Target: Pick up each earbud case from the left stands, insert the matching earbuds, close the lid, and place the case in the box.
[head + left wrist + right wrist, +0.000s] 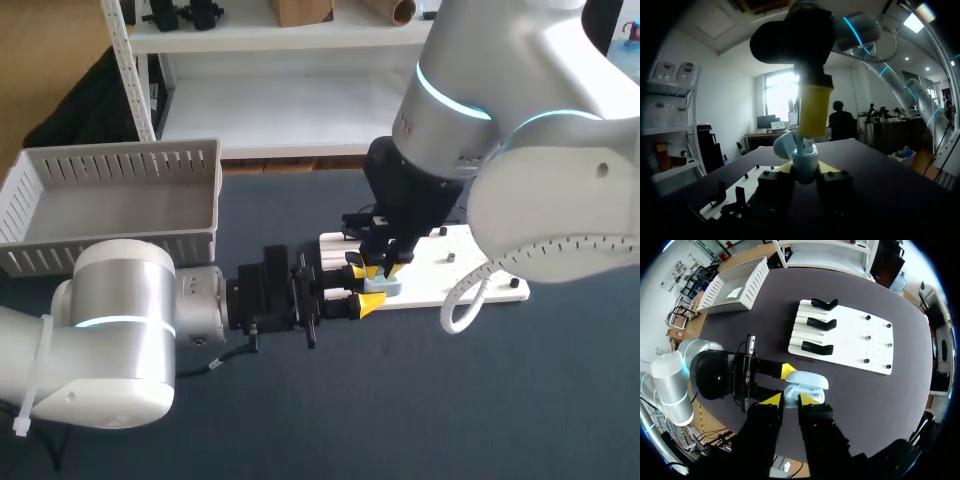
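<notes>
Fingers of the left gripper, black with yellow wedge-shaped tips, lie level and clamp one earbud case from two sides. The case is smooth pale-blue plastic, rounded like a pebble, with its lid hinged open. It is held clear of the table, a dark matte surface, just beside the near edge of the board.

The right gripper points down from above, directly over the open case. Whether it grips anything cannot be told.

The board is one flat white rectangle. It carries three black stands, low curved cradles set in a row along the half nearer the left arm. Six small black pegs, short and round, stand in two rows of three on the other half. One white cable loop hangs by the right arm at the board's edge.

One white plastic basket, with slotted walls and a rectangular shape, sits well apart at the table's far left corner in the head view.

Both arms have smooth silver-grey housings, each ringed by a glowing cyan band.
</notes>
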Robot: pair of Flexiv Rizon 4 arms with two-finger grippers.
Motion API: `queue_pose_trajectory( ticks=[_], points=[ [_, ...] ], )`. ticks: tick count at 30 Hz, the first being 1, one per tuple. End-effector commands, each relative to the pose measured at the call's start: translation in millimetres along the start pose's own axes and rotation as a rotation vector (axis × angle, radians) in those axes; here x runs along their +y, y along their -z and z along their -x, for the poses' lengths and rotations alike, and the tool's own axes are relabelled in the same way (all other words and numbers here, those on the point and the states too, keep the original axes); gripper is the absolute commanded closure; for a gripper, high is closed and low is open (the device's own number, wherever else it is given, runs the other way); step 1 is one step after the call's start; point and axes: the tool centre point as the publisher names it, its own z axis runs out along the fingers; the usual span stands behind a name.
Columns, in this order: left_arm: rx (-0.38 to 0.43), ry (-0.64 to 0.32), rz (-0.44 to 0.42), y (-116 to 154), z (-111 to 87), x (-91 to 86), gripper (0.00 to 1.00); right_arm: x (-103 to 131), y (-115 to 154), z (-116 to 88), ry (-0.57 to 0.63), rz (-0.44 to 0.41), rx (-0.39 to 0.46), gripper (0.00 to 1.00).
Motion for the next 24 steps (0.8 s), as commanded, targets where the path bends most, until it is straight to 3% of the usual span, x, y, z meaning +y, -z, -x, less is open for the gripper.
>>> queue_pose_trajectory(
  ticks=[1, 2, 3, 4, 6, 7, 9, 17, 19, 24],
  points=[
    [-0.005, -0.008, 0.016, -1.1, -0.1, -3.4, 1.0, 0.4, -2.3, 3.4, 0.001, -0.004, 0.009, 0.97],
    [-0.005, -0.008, 0.016, -1.1, -0.1, -3.4, 1.0, 0.4, -2.3, 3.5, 0.001, -0.004, 0.009, 0.76],
    [-0.005, -0.008, 0.016, -1.1, -0.1, -3.4, 1.0, 0.3, -2.2, 3.5, 0.002, -0.004, 0.009, 0.66],
    [-0.005, -0.008, 0.016, -1.1, -0.1, -3.4, 1.0, 0.2, -1.7, 3.4, 0.002, -0.003, 0.009, 0.58],
    [-0.005, -0.008, 0.016, -1.1, -0.1, -3.4, 1.0, 0.2, -0.5, 3.1, 0.003, -0.001, 0.007, 0.51],
    [-0.005, -0.008, 0.016, -1.1, -0.1, -3.4, 1.0, 0.1, 0.2, 2.9, 0.003, 0.0, 0.006, 0.36],
    [-0.005, -0.008, 0.016, -1.1, -0.1, -3.4, 1.0, 0.1, 2.1, 2.7, 0.004, 0.002, 0.004, 0.22],
    [-0.005, -0.008, 0.016, -1.1, -0.1, -3.4, 1.0, 6.6, 29.3, 2.6, 0.019, 0.034, -0.049, 0.11],
    [-0.005, -0.008, 0.016, -1.1, -0.1, -3.4, 1.0, 3.4, 38.5, 8.5, -0.001, 0.039, -0.069, 0.02],
    [-0.005, -0.008, 0.016, -1.1, -0.1, -3.4, 1.0, -18.6, 43.1, 30.5, -0.108, -0.008, -0.064, 0.0]
  ],
)
